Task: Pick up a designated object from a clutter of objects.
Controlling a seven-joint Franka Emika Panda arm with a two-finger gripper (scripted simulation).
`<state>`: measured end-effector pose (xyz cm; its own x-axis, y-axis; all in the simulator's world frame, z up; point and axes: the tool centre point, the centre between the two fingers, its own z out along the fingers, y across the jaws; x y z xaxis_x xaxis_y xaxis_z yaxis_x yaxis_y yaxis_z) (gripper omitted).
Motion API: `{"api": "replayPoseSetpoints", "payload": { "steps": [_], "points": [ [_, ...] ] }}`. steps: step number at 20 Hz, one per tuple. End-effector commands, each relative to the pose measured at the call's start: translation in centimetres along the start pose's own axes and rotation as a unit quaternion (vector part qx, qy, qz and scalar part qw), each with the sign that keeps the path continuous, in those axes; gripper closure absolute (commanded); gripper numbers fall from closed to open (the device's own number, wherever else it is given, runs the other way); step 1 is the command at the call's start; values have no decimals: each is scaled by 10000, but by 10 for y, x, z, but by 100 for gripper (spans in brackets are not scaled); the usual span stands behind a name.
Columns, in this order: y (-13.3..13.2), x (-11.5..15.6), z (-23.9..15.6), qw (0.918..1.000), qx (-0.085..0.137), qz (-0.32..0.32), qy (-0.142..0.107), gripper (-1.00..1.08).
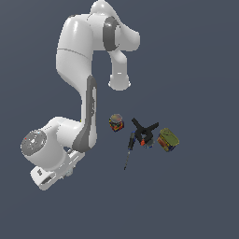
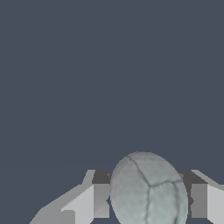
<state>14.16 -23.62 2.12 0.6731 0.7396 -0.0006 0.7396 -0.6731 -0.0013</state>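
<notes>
The white arm (image 1: 79,93) is filling the exterior view's left half, bending up from its base and folding back down so that its wrist end is sitting low at the exterior view's left. From there the gripper itself is hard to make out, its fingers lying hidden under the wrist.

In the wrist view the whitish-grey ball (image 2: 148,190) is looming large, dull and pale, with thin dark seams dividing its surface into panels. Its lower part is running off the picture's edge. The gripper (image 2: 150,200) is clamping it, a grey finger (image 2: 101,200) pressing on one side and the other finger showing on the opposite side, so the ball is sitting between the pads with plain dark ground behind it.

On the floor, two cans with colourful labels are lying well apart from the gripper: one can (image 1: 116,122) nearer the arm, the other can (image 1: 167,139) farther to the exterior view's right. Between them the black clamp (image 1: 144,130) is spreading its handles, and a thin dark tool (image 1: 129,150) is lying just beside it, too small to read in detail.
</notes>
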Motion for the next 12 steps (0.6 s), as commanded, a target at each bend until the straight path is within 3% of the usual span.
{"api": "replayPoseSetpoints", "payload": {
  "steps": [1, 12],
  "points": [
    [-1, 1, -3, 10000, -4, -1, 2, 108],
    [-23, 23, -54, 10000, -4, -1, 2, 108]
  ]
}}
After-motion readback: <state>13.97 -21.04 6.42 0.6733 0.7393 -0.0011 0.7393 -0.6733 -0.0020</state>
